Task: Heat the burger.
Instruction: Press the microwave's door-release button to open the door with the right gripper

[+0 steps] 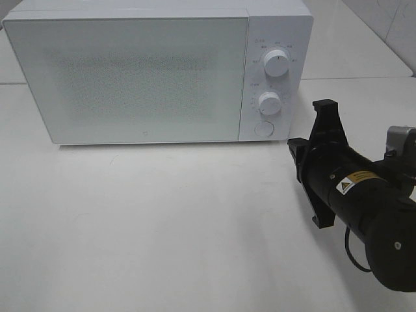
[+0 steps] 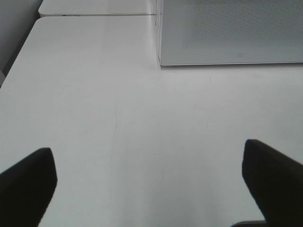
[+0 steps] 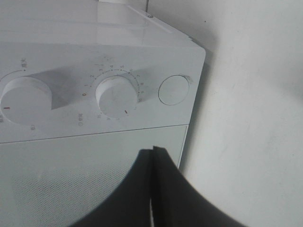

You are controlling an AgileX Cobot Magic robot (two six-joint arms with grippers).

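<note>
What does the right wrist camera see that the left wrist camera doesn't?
Only the right wrist view shows the round button, the near knob beside it and the far knob past that, plus the right gripper with its fingers shut together. Only the left wrist view shows the left gripper, open wide above bare table, and a second table behind. Both show the white microwave with its dotted door, and the white table.

You will find a yellow-and-black warning label (image 1: 351,184) on the right arm (image 1: 383,224); its text is too small to read. The lower dial (image 3: 117,97) of the microwave (image 3: 94,38) carries a numbered scale starting at 0. Other panel markings are illegible.
</note>
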